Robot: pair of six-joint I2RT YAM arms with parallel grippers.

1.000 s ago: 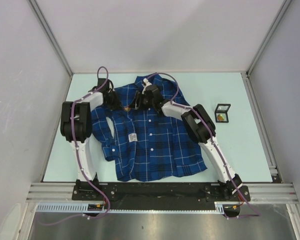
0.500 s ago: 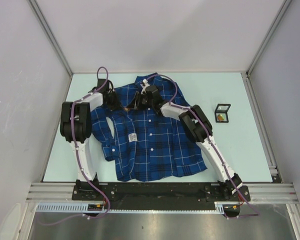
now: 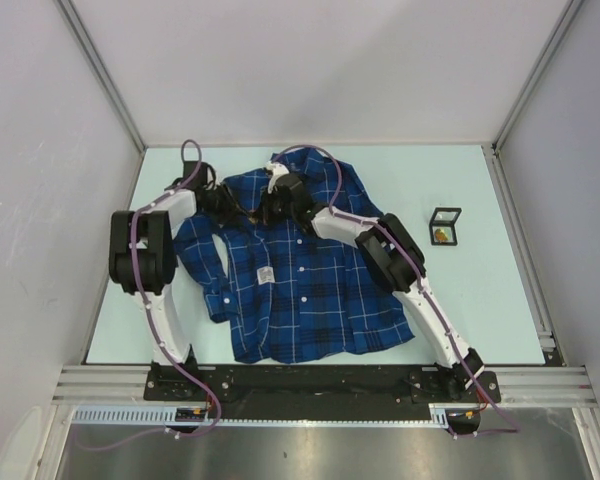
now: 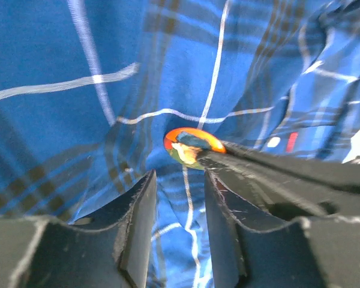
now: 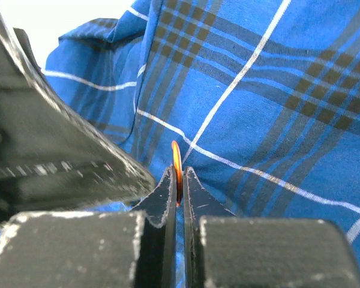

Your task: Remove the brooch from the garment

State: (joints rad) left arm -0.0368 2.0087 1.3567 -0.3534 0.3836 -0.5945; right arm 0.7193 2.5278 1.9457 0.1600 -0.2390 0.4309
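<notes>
The garment [image 3: 300, 290], a dark blue plaid shirt, lies flat on the table with its collar at the far side. The brooch [image 4: 192, 146], a small orange-rimmed disc, is held over the cloth near the collar. My right gripper [image 5: 179, 174] is shut on the brooch [image 5: 176, 161], which shows edge-on between its fingers. My left gripper [image 4: 180, 177] stands open just short of the brooch, with only plaid cloth between its jaws. In the top view the left gripper [image 3: 228, 205] and right gripper [image 3: 267, 207] face each other over the shirt's upper left chest.
A small black open box [image 3: 444, 226] with something orange inside stands on the table to the right of the shirt. A white tag [image 3: 264, 274] is on the shirt's front. Metal frame rails border the table on all sides.
My left gripper has opened and drawn back to the left. The right gripper has closed on the brooch and shifted slightly left.
</notes>
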